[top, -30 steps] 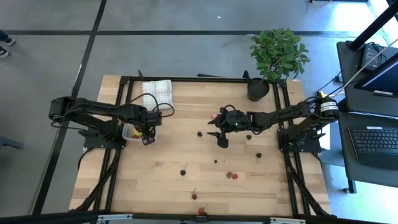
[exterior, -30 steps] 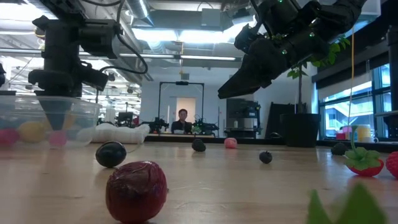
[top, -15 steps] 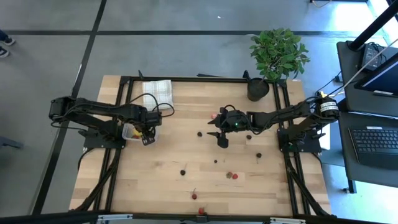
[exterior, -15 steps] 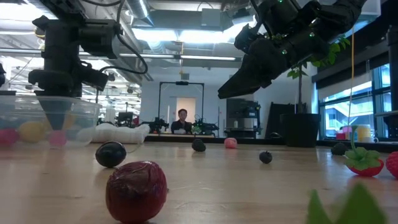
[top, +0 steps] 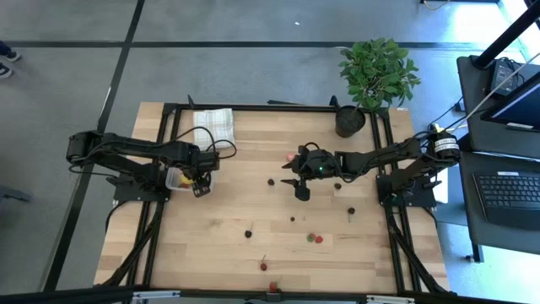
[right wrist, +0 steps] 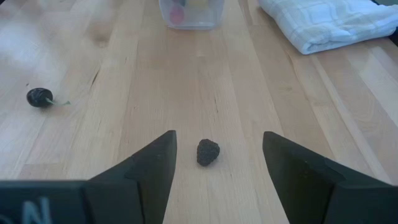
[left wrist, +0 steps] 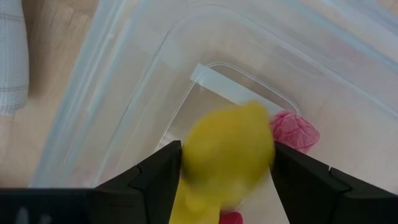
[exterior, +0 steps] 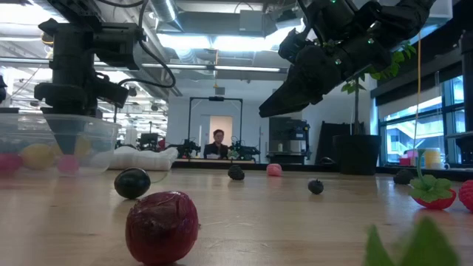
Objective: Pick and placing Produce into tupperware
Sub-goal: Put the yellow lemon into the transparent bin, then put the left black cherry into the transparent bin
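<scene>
The clear tupperware [top: 177,178] stands near the table's left side and holds a pink piece [left wrist: 293,130] and a yellow one [exterior: 35,156]. My left gripper [top: 199,181] hangs over it, open, fingertips inside the walls [exterior: 70,139]. A blurred yellow lemon [left wrist: 227,155] shows between its fingers. My right gripper [top: 297,179] is open and raised above mid-table [exterior: 270,111]. A small dark bumpy fruit piece [right wrist: 208,152] lies on the wood ahead of it, between its fingers in the right wrist view. Other produce is scattered: a cherry [top: 249,234], strawberries [top: 315,239]. My left gripper has the yellow lemon [left wrist: 249,134] between its two fingers, coming from above, pointing down into the tupperware. The lemon is blurred, and I cannot tell whether the fingers touch it.
A folded checked white cloth [top: 213,123] lies at the far left of the table. A potted plant [top: 377,72] stands at the far right corner. A dark red piece [exterior: 161,225] and a dark cherry [exterior: 131,182] lie near the low camera. A person shows far behind.
</scene>
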